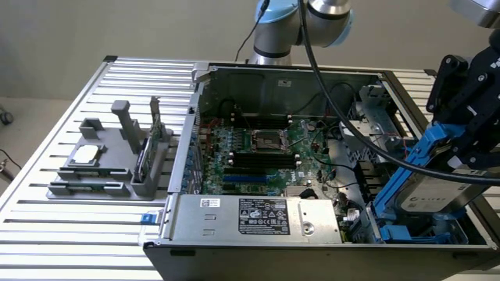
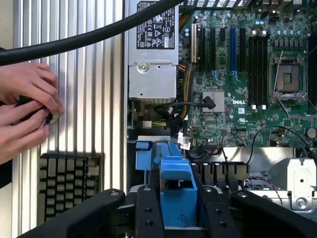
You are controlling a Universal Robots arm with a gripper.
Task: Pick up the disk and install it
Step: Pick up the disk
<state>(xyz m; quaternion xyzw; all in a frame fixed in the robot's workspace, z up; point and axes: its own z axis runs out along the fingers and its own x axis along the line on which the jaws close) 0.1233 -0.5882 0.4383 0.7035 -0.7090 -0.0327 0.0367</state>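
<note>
Silver-blue arm, black cable, black gripper, possibly bolted

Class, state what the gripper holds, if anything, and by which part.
The gripper holds the disk by the end of its blue frame.

Light: the ribbed silver metal table was evenly, brightly lit.
Glare: its slats were washed pale.
Shadow: the open grey computer case was darkened inside.
</note>
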